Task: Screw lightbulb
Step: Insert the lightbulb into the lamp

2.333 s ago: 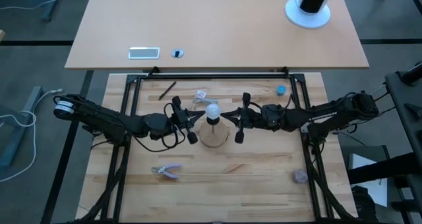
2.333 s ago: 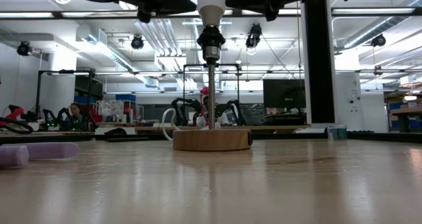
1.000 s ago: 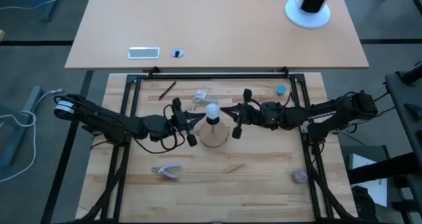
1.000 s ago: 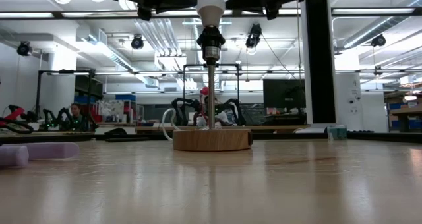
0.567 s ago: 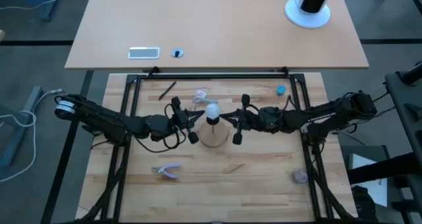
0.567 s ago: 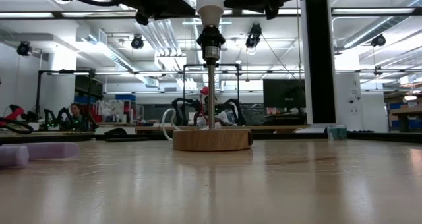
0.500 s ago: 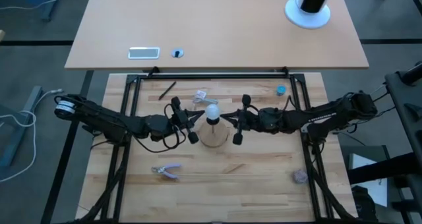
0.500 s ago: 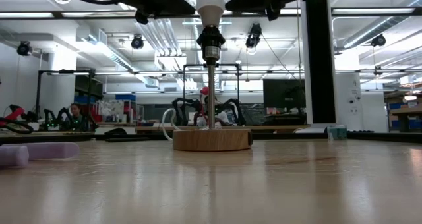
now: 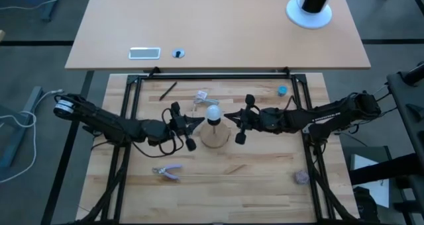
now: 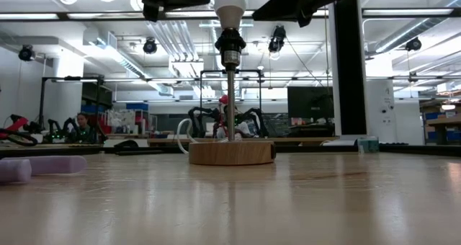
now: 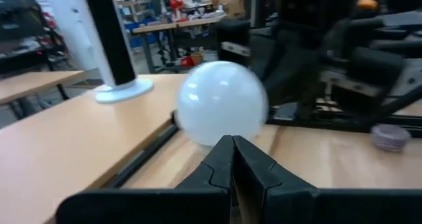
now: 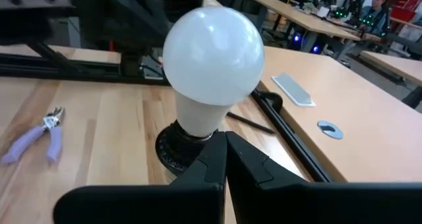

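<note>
The white lightbulb (image 9: 212, 112) stands upright in the black socket (image 10: 230, 47) of a lamp stand, whose thin pole rises from a round wooden disc (image 10: 231, 153) on the table. My left gripper (image 9: 197, 121) is shut and level on the bulb's left side, a short way off it. In the left wrist view the globe (image 11: 222, 102) sits just beyond the shut tips (image 11: 232, 141). My right gripper (image 9: 228, 116) is shut on the bulb's right side, its tips (image 12: 224, 138) before the bulb's neck (image 12: 201, 118). The low view shows light between each gripper and the bulb (image 10: 230, 3).
Purple-handled pliers (image 9: 167, 172) lie near the left front of the table. A small greyish-purple roll (image 9: 301, 177) sits at the right front. A coiled white cord with a tag, a dark pen (image 9: 167, 90) and a small blue thing (image 9: 283, 90) lie behind the lamp.
My left gripper has drawn back slightly from the bulb, staying shut. The dark shapes that crowded the bulb's top in the low view have parted from it. The bulb stays upright in its socket.
</note>
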Motion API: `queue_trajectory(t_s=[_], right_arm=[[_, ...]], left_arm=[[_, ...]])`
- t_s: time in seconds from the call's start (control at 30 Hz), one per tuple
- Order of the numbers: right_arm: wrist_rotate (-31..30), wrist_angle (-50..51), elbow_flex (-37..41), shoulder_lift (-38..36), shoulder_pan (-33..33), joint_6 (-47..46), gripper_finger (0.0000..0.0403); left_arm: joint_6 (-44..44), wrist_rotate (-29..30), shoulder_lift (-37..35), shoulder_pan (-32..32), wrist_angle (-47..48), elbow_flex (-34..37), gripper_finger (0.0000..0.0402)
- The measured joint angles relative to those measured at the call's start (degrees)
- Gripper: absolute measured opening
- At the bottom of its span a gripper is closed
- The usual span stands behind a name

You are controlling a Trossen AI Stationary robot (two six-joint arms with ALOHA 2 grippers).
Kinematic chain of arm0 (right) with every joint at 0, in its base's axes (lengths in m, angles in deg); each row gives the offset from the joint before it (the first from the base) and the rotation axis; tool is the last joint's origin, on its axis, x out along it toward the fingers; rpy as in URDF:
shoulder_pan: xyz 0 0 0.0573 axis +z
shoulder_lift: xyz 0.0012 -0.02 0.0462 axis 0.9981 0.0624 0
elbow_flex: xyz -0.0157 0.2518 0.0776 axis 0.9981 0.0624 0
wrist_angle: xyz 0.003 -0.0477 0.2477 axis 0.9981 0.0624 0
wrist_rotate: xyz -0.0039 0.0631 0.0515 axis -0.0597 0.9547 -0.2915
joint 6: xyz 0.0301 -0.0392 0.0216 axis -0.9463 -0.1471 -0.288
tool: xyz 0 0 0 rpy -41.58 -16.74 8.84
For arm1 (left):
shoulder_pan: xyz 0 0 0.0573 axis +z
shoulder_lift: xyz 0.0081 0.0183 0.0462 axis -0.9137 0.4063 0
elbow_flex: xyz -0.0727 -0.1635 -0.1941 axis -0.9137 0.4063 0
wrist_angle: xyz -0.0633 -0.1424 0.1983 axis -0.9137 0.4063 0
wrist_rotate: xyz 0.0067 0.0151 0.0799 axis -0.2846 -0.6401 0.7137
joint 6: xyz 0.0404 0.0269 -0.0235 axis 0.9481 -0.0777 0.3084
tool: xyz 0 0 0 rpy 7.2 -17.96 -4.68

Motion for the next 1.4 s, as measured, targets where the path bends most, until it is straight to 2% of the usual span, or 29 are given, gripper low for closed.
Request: queue_trajectory(t_s=[0.17, 0.6, 1.0, 1.17, 1.4], right_arm=[[0.0, -0.3, 0.0, 0.0, 0.0, 0.8, 0.0], [-2.0, -3.3, 0.0, 0.0, -0.9, 1.9, 0.0], [-2.0, -6.8, 0.0, 0.0, -1.0, 4.1, 0.0], [4.0, -9.2, 0.0, 0.5, -2.0, 2.8, 0.0], [4.8, -9.8, 0.0, 1.6, -1.7, -0.5, 0.0]], left_arm=[[-0.2, 0.0, 0.0, -2.0, 0.0, 0.0, 0.0], [-3.2, -0.3, 0.6, -2.0, -0.6, 0.0, 0.0], [1.7, 0.0, 0.7, 0.2, -4.0, 0.0, 0.0], [1.5, 0.0, 1.6, 2.1, -4.0, 0.0, 0.0], [1.4, 0.7, 2.0, 3.2, -4.1, 0.0, 0.0]])
